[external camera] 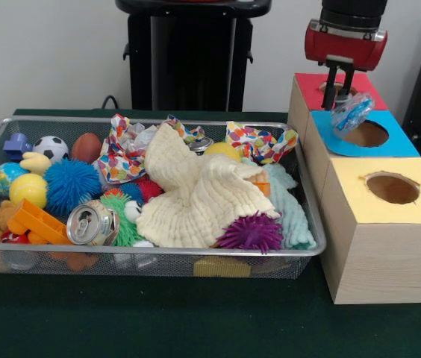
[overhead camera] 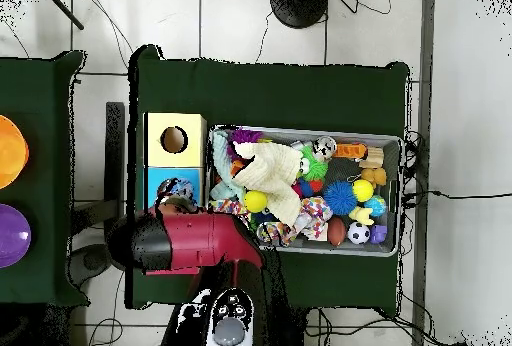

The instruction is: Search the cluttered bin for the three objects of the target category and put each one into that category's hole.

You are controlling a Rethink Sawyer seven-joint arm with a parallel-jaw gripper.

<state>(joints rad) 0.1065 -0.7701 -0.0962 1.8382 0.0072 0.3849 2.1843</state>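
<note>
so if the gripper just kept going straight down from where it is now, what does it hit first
Probably the blue box, at or near its hole: the gripper hangs above it, shut on a clear plastic object. Depth is unclear; it may sit nearer the red box.

A glossy red arm [external camera: 344,45] with black joints ends in dark, narrow jaws.

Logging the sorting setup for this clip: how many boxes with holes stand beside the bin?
3, in a row beside the bin: yellow box nearest the camera, blue box in the middle, red box farthest, under the end effector.
</note>
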